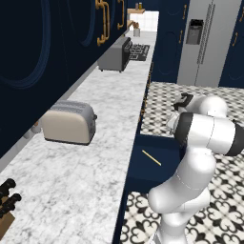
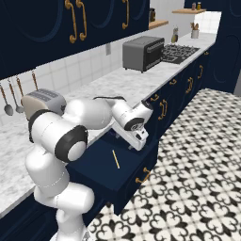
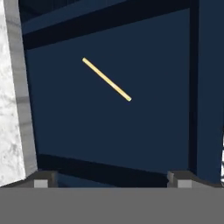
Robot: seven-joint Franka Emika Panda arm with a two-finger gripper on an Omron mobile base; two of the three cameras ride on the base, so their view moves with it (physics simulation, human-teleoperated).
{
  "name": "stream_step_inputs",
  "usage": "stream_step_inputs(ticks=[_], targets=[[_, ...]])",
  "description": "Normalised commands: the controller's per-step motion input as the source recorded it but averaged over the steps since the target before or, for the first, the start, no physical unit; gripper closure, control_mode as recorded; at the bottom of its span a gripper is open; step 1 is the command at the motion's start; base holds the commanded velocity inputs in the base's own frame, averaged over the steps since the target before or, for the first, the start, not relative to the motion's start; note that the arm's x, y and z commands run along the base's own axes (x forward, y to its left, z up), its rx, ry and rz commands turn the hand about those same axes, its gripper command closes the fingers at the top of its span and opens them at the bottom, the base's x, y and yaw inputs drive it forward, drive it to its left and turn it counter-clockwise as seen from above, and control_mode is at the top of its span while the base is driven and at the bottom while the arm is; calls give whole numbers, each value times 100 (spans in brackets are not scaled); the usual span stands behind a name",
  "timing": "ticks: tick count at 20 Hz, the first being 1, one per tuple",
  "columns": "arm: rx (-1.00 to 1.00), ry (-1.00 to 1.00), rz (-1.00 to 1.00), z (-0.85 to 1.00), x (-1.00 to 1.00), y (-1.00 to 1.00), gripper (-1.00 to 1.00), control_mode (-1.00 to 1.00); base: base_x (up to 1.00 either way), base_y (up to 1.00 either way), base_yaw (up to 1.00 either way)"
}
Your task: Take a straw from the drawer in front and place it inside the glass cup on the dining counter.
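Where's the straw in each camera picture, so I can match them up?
Left base view: straw lies right of centre, on the open drawer's dark floor.
Right base view: just below centre, in the drawer beneath the arm.
Hand view: upper middle, lying diagonally.
Shared landmark: the marbled worktop edge beside the drawer.

Table (image 1: 86, 157): white-grey marbled worktop running along the wall under navy cabinets. On it: a cream toaster (image 1: 69, 123) near the wall; a knife block (image 1: 5, 209) at the near end; a grey toaster oven (image 1: 116, 55) farther along; a black hob (image 1: 139, 50) beyond that.

Drawer (image 2: 101, 172): navy, pulled open below the table's front edge, dark blue floor. On it: one pale yellow straw (image 2: 115, 159), lying flat and slanted, clear of the walls.

Floor (image 2: 197, 155): black-and-white patterned tiles.
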Motion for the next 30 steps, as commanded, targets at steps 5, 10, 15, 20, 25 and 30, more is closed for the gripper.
stream_step_inputs(ticks=[5, 10, 15, 20, 25, 30], targets=[[-13, 10, -1, -61, 4, 7, -100, -100, 0, 0, 0], [-12, 10, -1, -64, 0, 0, -100, -100, 0, 0, 0], [-11, 8, 0, -52, 0, 0, -100, -100, 0, 0, 0], [-9, 7, 0, -43, 3, 0, -100, -100, 0, 0, 0], [-6, 5, 0, -43, 0, -1, -100, -100, 0, 0, 0], [-1, 5, 0, -43, 0, -13, -100, -100, 0, 0, 0]])
